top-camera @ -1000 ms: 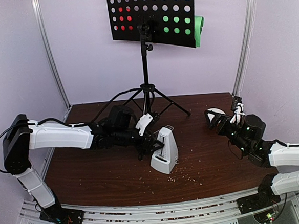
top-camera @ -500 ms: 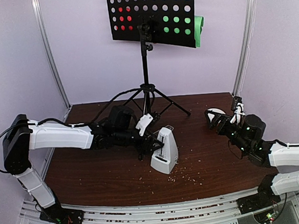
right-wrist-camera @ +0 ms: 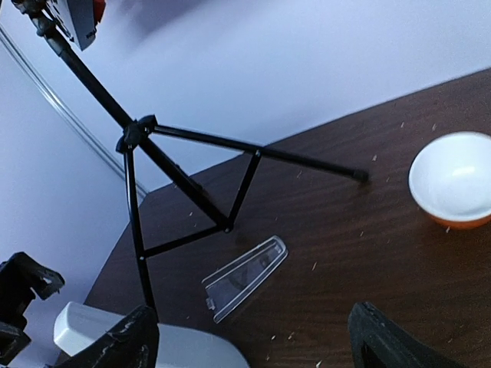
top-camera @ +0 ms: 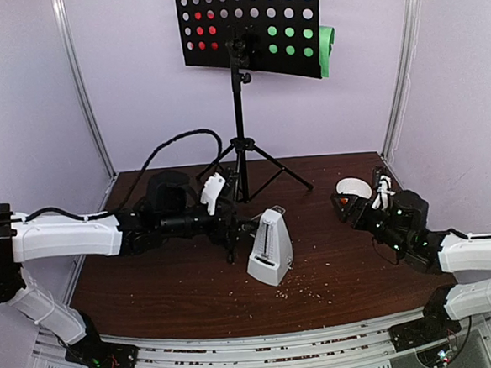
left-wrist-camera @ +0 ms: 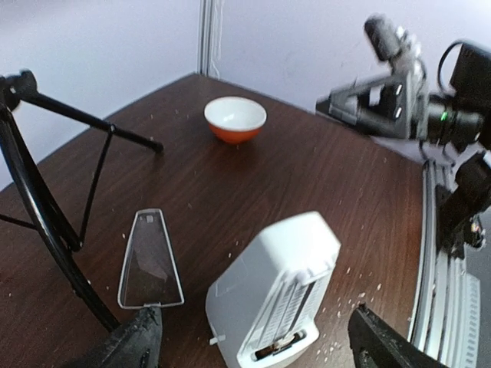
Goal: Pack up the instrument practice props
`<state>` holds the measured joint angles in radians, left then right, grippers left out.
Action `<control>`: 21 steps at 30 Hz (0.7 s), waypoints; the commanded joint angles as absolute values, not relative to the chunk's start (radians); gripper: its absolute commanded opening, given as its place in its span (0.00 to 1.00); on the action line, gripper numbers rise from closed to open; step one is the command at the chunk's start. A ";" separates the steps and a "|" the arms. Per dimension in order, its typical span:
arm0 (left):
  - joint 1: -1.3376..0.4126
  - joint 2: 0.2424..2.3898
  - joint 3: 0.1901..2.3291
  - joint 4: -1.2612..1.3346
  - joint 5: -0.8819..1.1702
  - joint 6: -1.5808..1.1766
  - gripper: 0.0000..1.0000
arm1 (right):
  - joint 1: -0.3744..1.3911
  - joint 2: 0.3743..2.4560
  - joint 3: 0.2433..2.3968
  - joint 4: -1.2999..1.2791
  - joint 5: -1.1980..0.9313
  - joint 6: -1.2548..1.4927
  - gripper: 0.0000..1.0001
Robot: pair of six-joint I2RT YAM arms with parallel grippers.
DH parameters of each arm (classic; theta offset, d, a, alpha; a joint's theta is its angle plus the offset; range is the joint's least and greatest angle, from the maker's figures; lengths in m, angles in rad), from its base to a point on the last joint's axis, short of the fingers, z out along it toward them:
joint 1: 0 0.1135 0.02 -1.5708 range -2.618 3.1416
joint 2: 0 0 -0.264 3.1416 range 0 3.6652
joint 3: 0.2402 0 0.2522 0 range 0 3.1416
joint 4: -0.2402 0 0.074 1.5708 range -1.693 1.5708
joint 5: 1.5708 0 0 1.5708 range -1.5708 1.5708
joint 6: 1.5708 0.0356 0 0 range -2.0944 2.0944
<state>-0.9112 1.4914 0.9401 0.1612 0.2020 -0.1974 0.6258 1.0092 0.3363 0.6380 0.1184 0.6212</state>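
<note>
The black perforated music stand (top-camera: 251, 19) rises on tripod legs (top-camera: 243, 155) at the back, with red (top-camera: 205, 31) and green music sheets (top-camera: 327, 50) behind its desk. The white pyramid metronome (top-camera: 269, 248) stands mid-table. Its clear plastic cover (left-wrist-camera: 149, 259) lies flat beside it, also in the right wrist view (right-wrist-camera: 245, 277). My left gripper (top-camera: 235, 235) is open just left of the metronome (left-wrist-camera: 276, 295), with a gap on both sides. My right gripper (top-camera: 345, 204) is open and empty at the right, above the table.
A small orange-and-white bowl (top-camera: 353, 187) sits at the right rear, close to my right gripper, and also shows in the wrist views (left-wrist-camera: 235, 119) (right-wrist-camera: 453, 178). Crumbs are scattered in front of the metronome. A black cable (top-camera: 175, 142) arches over the left arm.
The left arm has drawn back to the left, away from the metronome, and its jaws stand wider. The right gripper has shifted slightly left, uncovering more of the bowl.
</note>
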 commanded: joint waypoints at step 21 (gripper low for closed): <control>-0.953 1.639 0.798 0.397 0.208 -0.497 0.70 | 0.910 1.389 0.445 0.495 0.107 0.778 0.65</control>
